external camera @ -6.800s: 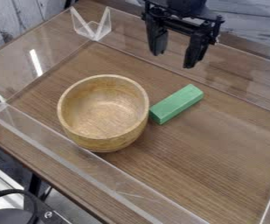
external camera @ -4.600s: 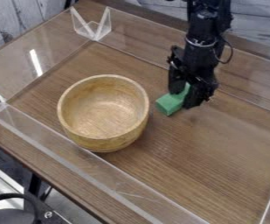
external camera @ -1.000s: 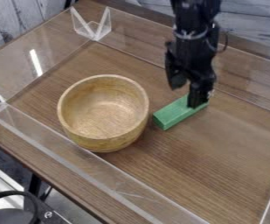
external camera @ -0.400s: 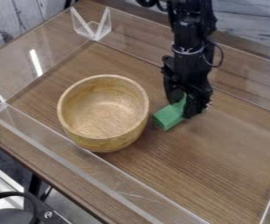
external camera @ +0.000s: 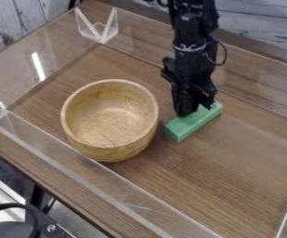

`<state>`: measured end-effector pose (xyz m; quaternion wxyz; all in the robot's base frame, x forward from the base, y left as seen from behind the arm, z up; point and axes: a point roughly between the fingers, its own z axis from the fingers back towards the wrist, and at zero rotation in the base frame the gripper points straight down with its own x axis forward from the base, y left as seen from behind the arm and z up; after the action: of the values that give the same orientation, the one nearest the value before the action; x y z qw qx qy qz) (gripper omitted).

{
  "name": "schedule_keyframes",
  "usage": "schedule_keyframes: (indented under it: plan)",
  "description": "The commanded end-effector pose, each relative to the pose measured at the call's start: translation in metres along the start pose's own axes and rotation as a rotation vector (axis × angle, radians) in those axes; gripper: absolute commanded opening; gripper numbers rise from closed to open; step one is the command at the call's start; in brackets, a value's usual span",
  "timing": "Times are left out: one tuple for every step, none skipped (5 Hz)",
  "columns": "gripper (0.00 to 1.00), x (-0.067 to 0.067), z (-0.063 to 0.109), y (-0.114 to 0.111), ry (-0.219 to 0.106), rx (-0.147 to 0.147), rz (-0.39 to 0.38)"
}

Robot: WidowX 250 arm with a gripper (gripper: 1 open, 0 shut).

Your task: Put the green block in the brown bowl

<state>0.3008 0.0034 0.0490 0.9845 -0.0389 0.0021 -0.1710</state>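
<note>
A round light-tan wooden bowl is seen from above on a brown wooden tabletop, with its opening facing up and its inside bare. Just to its right in the view, a plain green rectangular block is laid flat on the tabletop, outside the bowl. The block's long axis is set diagonally: its nearer end is pointed toward the lower left, close beside the bowl's right side, and its farther end toward the upper right. The upper left part of the block is covered by a black robot gripper, reached in from the top of the view. The gripper is closed, its tips brought down at the block; whether the block is gripped cannot be told. At the lower left edge, a black cable is curled.
</note>
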Motion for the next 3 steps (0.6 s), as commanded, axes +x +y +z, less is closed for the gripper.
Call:
schedule_keyframes:
  plan:
    - [0.0, 0.012, 0.048, 0.006, -0.111, 0.031, 0.006]
    - [0.0, 0.017, 0.079, 0.005, -0.145, 0.038, 0.008]
    - [1.0, 0.017, 0.06, -0.003, -0.18, 0.034, 0.011]
